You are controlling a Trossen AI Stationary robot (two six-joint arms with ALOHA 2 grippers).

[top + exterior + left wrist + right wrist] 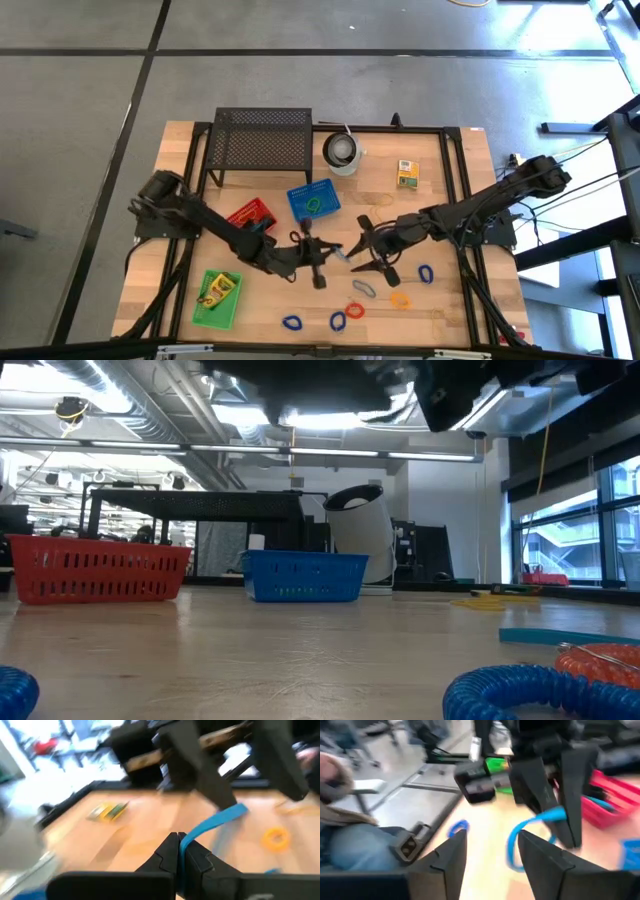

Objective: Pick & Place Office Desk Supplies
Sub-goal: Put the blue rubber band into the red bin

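My left gripper point(322, 254) is shut on a light blue loop point(340, 252) over the table's middle. My right gripper point(362, 252) is open and faces it from the right. In the right wrist view its fingers point(447, 857) stand on either side of the loop point(532, 827); whether they touch it does not show. More loops lie near the front edge: blue point(291, 323), blue point(337, 321), red point(355, 310), grey point(362, 288), orange point(400, 298), blue point(425, 272). A yellow-and-green box point(406, 173) lies flat at the far right. My left gripper pinches the light blue loop between its two fingertips point(170, 851), at one end of the loop point(184, 842). The loop is squeezed flat there. Its free part point(225, 817) sticks out past the fingers toward the right gripper, above the tabletop.
Red basket point(250, 215), blue basket point(313, 202) and green basket point(218, 298) stand on the left half of the table. The black mesh stand point(262, 140) and white cup point(343, 152) are at the far edge. A person sits in front of the table point(340, 785).
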